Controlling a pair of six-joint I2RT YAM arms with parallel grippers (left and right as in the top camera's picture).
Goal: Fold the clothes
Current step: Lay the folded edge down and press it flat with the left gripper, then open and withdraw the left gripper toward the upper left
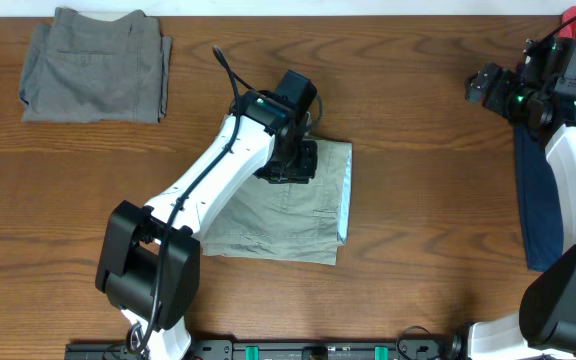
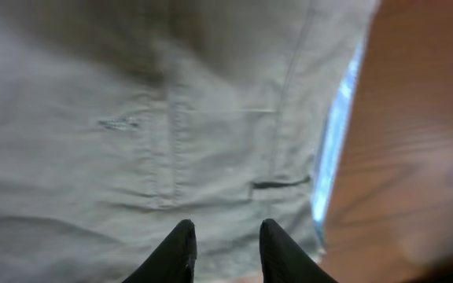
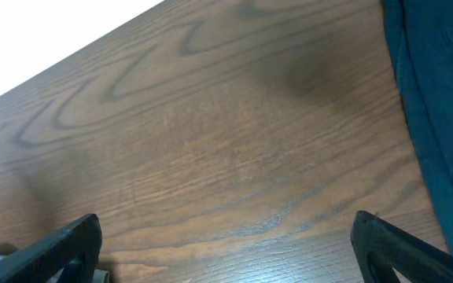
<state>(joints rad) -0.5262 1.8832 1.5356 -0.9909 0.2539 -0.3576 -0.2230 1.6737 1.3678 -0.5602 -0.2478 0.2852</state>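
The pale khaki-green shorts (image 1: pixel 298 215) lie folded at the table's middle, with a light blue inner edge along the right side. My left gripper (image 1: pixel 293 160) is over their upper part. In the left wrist view its fingers (image 2: pixel 226 236) are a little apart over the cloth (image 2: pixel 171 118), with nothing between them. The darker grey shorts (image 1: pixel 96 65) lie folded at the far left. The navy garment (image 1: pixel 533 200) lies at the right edge, partly under my right arm, and shows in the right wrist view (image 3: pixel 439 118). My right gripper (image 1: pixel 483 85) is wide open over bare wood (image 3: pixel 226 236).
The wooden table (image 1: pixel 428 200) is bare between the khaki shorts and the navy garment. A red object (image 1: pixel 573 15) sits at the far right corner behind my right arm. The table's far edge shows in the right wrist view (image 3: pixel 69 55).
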